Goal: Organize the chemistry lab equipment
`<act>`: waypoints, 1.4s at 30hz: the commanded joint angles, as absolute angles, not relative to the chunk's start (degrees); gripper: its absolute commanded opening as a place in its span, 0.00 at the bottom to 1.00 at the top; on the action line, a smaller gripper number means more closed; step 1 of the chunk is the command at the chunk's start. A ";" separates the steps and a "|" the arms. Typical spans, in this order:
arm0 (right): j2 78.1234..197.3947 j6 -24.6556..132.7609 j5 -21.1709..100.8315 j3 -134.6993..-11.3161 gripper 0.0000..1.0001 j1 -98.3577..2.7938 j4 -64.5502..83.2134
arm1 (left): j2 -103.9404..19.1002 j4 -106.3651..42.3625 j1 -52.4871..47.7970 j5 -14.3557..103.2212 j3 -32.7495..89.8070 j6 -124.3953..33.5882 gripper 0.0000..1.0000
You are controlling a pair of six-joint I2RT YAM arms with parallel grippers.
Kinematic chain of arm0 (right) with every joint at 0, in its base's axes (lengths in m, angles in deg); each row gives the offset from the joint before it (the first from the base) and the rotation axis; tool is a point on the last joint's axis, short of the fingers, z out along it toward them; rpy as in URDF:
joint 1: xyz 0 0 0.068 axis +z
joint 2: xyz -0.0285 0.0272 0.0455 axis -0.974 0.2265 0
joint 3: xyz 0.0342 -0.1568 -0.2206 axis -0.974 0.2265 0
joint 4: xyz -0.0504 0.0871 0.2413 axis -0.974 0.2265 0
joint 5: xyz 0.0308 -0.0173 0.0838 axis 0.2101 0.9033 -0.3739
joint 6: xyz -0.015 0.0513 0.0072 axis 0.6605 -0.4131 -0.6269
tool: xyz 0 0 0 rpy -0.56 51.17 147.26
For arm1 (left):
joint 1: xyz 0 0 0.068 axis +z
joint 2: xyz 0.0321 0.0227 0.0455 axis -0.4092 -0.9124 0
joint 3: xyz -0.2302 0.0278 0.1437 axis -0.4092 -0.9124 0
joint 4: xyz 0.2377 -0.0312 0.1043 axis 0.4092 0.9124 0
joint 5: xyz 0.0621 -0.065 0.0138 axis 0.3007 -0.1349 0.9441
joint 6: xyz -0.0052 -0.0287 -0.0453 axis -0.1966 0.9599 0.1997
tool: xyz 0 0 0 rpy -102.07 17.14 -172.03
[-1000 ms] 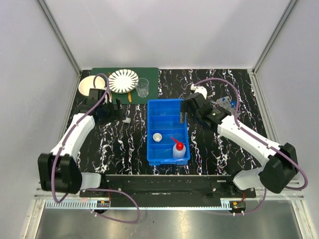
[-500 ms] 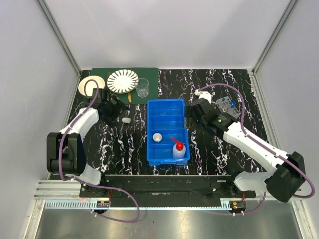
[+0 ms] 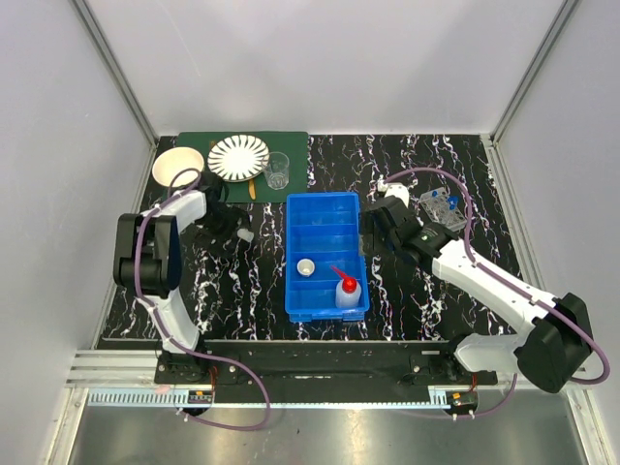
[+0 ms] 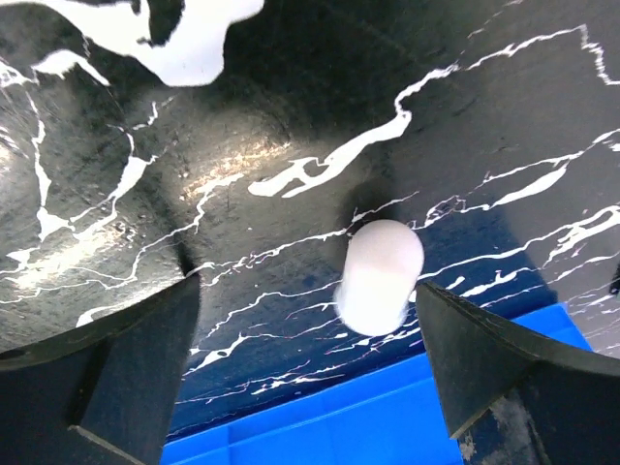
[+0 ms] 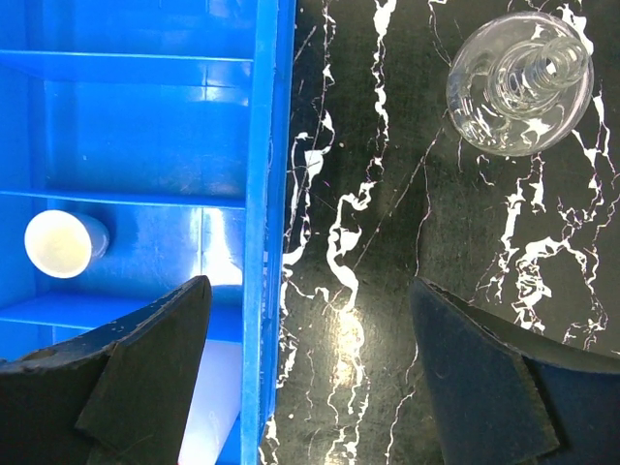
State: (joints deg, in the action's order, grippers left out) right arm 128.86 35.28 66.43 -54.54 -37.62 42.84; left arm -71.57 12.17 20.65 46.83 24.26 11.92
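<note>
At the far left, the bowl (image 3: 177, 167), the ribbed plate (image 3: 239, 157) and the clear beaker (image 3: 278, 170) share the green mat (image 3: 291, 143). The beaker stands upright and is not yet sorted.

The left gripper (image 4: 308, 300) hangs low over the marbled table (image 4: 116, 145). Its jaws are spread wide either side of the white cap (image 4: 381, 274) and touch nothing, so I'd say it is lined up to pinch it. The cap looks like smooth matte plastic, rounded, and lies just beside the blue bin (image 4: 320, 436).

In the bin's glossy compartments sit a white cup (image 5: 60, 242) and the red-nozzled bottle (image 3: 347, 288), each in its own slot.

The right gripper (image 5: 310, 320) is also wide and empty, over bare table just outside the bin wall. Beyond it stands a shiny, clear round vessel (image 5: 518, 82), and the tube rack (image 3: 438, 205) is further right.
</note>
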 commanded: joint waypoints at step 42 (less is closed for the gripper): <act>131.82 36.87 66.54 -53.18 0.85 -37.27 38.71 | -79.07 8.86 21.17 45.05 30.54 2.43 0.46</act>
State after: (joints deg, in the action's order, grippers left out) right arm 131.61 36.68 66.39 -52.42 -37.62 40.72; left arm -78.67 10.33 20.91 45.36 31.65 4.21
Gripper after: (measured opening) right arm 0.849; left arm 0.482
